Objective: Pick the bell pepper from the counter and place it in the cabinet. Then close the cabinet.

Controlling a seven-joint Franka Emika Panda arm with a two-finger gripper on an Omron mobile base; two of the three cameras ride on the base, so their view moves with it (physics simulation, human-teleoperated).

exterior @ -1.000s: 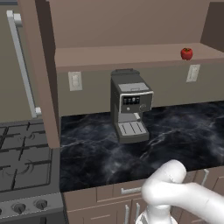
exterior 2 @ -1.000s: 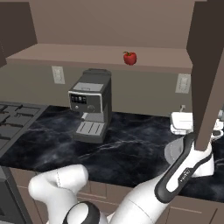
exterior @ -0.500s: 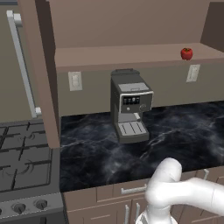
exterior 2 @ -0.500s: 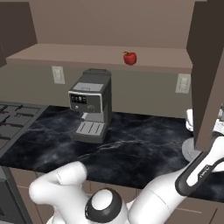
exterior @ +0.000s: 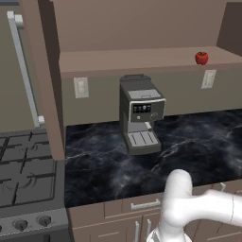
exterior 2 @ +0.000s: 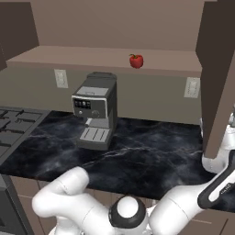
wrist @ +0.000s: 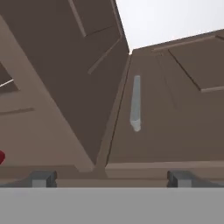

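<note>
While the pepper (exterior: 202, 57) sits on the lower board of the cabinet (exterior: 142, 60), near its right end and above the counter (exterior: 189, 142), the placing half of the job is judged done and the closing of the doors is what remains. In the hand view the gripper (wrist: 111, 178) is seen with its jaws spread wide and nothing between them, pointed up at the corner between the open right door (wrist: 175, 118) and the closed neighbouring door with its silver handle (wrist: 135, 107); the pepper appears as a red sliver at the left edge of that view. In the right base view the arm is seen reaching low to the right, partly behind the open right door (exterior 2: 220, 78). The main risk is judged to be a poor push: if the door is met near its hinge or by an edge of a finger, it may swing only partway or slip off the hand. The forearm, lying behind the panel, may be caught as the door swings. The left door (exterior: 45, 80) stands open beside the stove (exterior: 23, 175) and could be forgotten. The coffee machine (exterior: 139, 113) stands under the board, well apart from the arm, and is little threatened
</note>
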